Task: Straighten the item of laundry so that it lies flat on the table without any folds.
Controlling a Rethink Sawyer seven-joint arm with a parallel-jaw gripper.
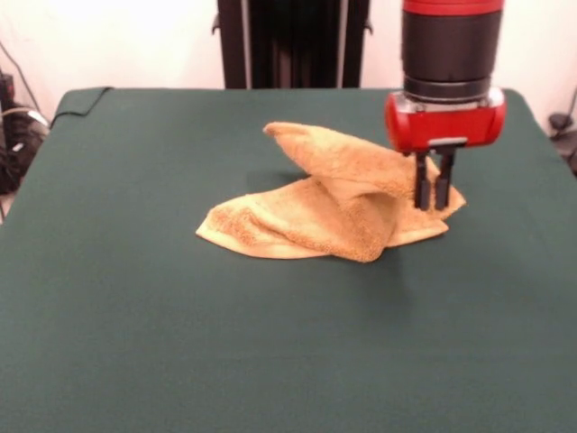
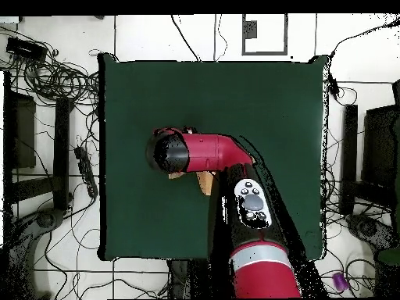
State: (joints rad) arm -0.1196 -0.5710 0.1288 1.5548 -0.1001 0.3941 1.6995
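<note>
The orange-tan towel [image 1: 329,203] sits crumpled near the middle of the green surface [image 1: 135,343], with one flap sticking up and folded over. The hand [image 1: 432,204] has its two fingers close together, pinching the towel's edge on one side. A good way is to lift a little and pull slowly outward, so the flap opens and lies flat.

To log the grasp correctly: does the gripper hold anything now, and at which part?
The gripper appears shut on the towel, pinching a raised fold near one edge, and part of the cloth is lifted off the table.
</note>
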